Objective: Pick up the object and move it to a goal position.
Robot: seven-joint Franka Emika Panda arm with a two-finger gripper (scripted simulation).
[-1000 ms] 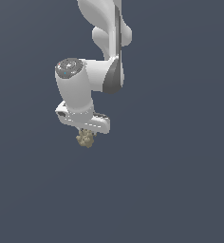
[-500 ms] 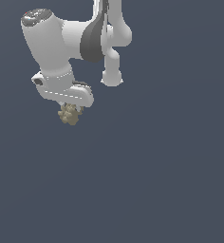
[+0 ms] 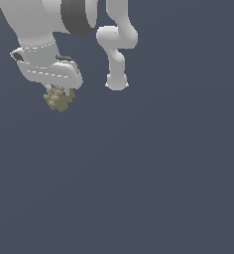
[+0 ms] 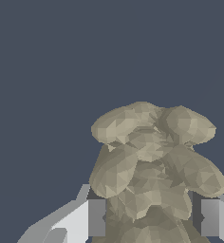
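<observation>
The object [image 3: 58, 99] is a lumpy tan-beige clump with a knobbly surface. It hangs under my white gripper [image 3: 57, 92] at the upper part of the exterior view's left, well above the grey ground. The fingers are mostly hidden behind the clump there. In the wrist view the object [image 4: 152, 166] fills the space between my two grey finger pads [image 4: 97, 217], which press on its sides. My gripper [image 4: 153, 218] is shut on it.
The arm's white base column [image 3: 117, 74] stands to the exterior view's right of the gripper. A plain dark grey ground [image 3: 153, 173] lies all around. No goal marker shows.
The gripper has carried the object up and toward the exterior view's left, and the arm now looks larger in the view. The grip on the object has held.
</observation>
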